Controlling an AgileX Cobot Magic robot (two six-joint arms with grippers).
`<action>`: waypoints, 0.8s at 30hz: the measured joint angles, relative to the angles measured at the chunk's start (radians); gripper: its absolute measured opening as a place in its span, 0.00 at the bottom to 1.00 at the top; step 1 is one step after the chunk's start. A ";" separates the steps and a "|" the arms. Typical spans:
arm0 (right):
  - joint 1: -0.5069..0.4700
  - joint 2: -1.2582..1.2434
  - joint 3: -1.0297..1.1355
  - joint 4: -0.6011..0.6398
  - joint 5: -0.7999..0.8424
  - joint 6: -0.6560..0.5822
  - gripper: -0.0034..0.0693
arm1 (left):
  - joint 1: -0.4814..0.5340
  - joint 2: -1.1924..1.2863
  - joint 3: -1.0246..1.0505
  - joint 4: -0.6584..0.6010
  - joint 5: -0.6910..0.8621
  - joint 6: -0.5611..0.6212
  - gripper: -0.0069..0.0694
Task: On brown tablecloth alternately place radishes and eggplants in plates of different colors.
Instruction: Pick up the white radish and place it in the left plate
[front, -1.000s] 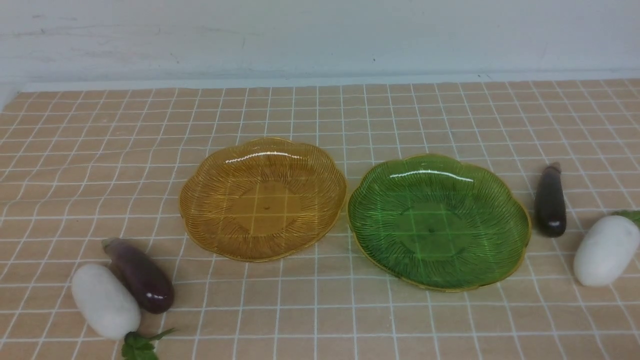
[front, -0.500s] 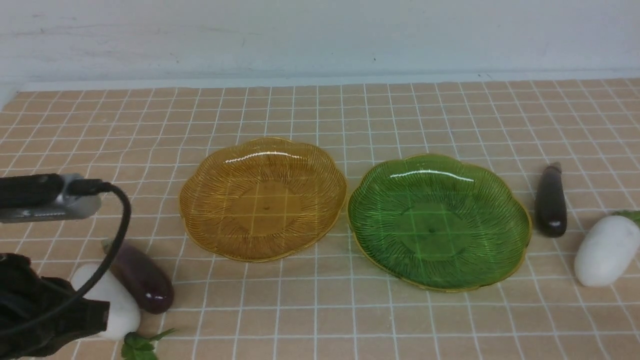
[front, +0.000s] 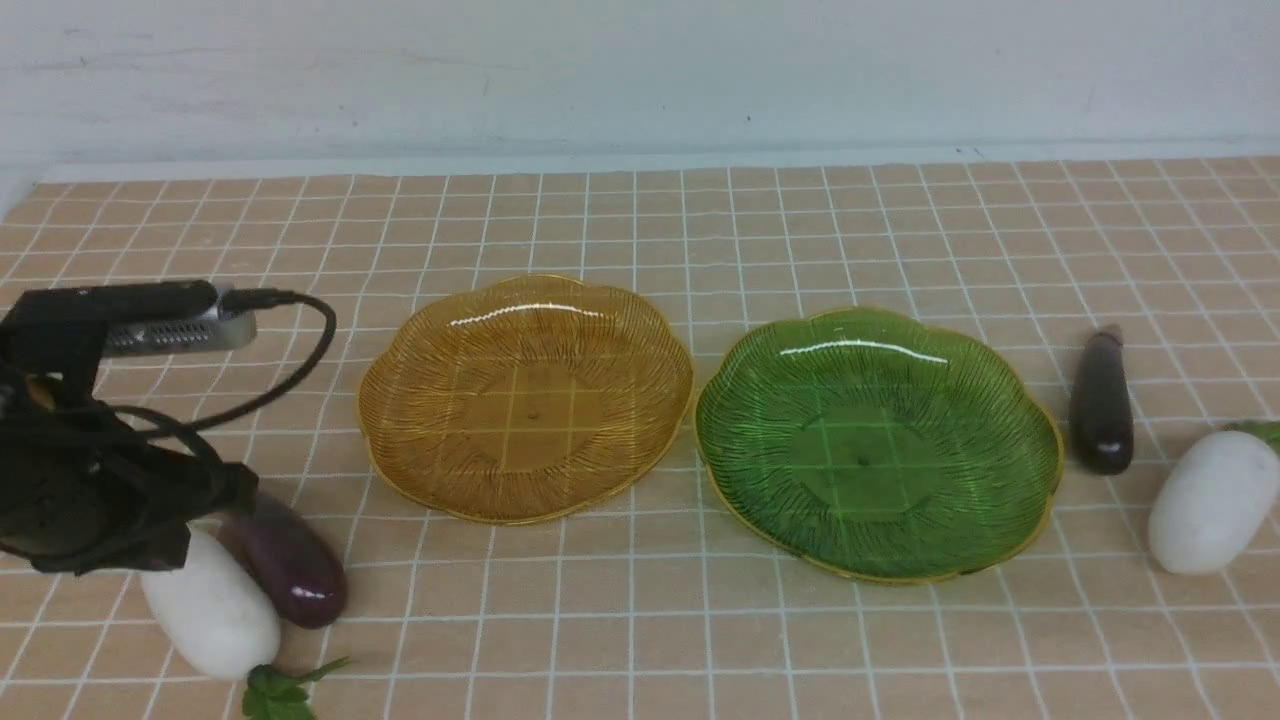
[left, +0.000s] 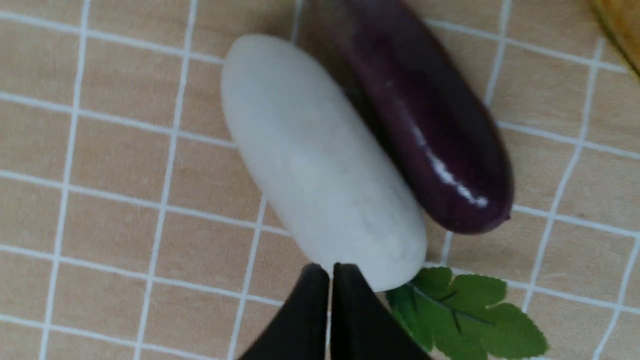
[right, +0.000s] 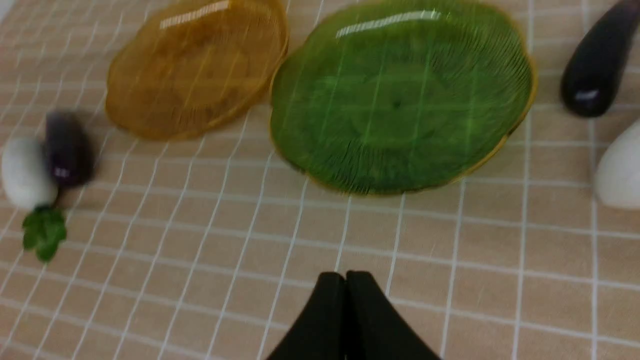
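Left radish (front: 212, 612) lies on the brown tablecloth (front: 640, 640) at the near left of the surface. Its leafy top (left: 465, 315) points toward the robot, and its side touches the left eggplant (front: 295, 570) alongside. Right radish (front: 1212, 500) lies at the far right. The right eggplant (front: 1100, 405) sits near it but apart, between it and the green plate (front: 760, 440). The amber plate (front: 420, 400) sits left of the green one, rims very close; contact cannot be confirmed. All four vegetables lie outside the plates.

Left jaws: pressed together, black fingertips (left: 312, 295) well above the left radish, not touching it. The left arm (front: 80, 490) hides the far ends of that radish and eggplant in the front view.

Right jaws: pressed together, fingertips (right: 327, 300) above bare cloth on the robot's side of the green plate, gripping nothing.
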 joint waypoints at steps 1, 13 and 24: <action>0.000 -0.007 0.000 0.003 0.000 -0.005 0.03 | 0.010 0.014 -0.002 -0.007 0.004 -0.001 0.09; 0.000 -0.024 0.000 0.014 0.000 -0.015 0.03 | 0.013 0.051 -0.005 -0.025 -0.125 -0.005 0.43; 0.000 -0.024 0.000 0.014 0.013 -0.016 0.03 | 0.013 0.121 -0.005 -0.012 -0.143 -0.055 0.96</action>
